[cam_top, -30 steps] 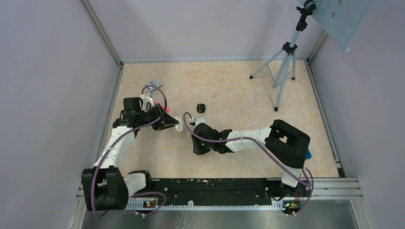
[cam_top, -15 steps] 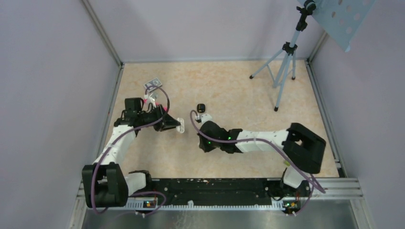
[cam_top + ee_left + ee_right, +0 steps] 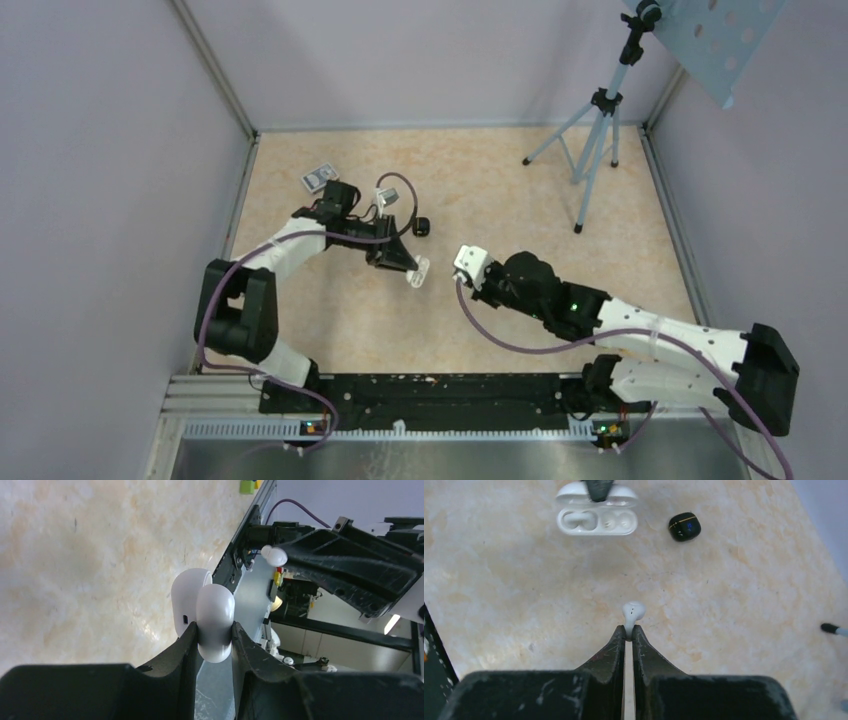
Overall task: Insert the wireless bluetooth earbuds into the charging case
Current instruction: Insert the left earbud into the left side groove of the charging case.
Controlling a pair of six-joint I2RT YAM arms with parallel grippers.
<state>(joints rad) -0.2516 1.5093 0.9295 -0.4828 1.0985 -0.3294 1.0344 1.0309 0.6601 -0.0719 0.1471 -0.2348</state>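
Observation:
The white charging case [image 3: 215,615] is pinched between the fingers of my left gripper [image 3: 214,630], lifted off the floor. Its lid stands open. From the right wrist view the case [image 3: 596,516] shows its wells at the top of the frame. My right gripper [image 3: 628,630] is shut on the stem of one white earbud [image 3: 633,612], a short way in front of the case. That earbud [image 3: 274,556] also shows at the right gripper's black tips in the left wrist view. From above, the case [image 3: 418,272] hangs just left of the right arm's end.
A small black pod [image 3: 422,226] lies on the beige floor behind the case. A grey patterned box [image 3: 317,178] sits at the back left. A tripod [image 3: 590,130] stands at the back right. Walls close in on both sides.
My left gripper has carried the case rightward toward the middle. The right arm has drawn back to the right and now points at the case.

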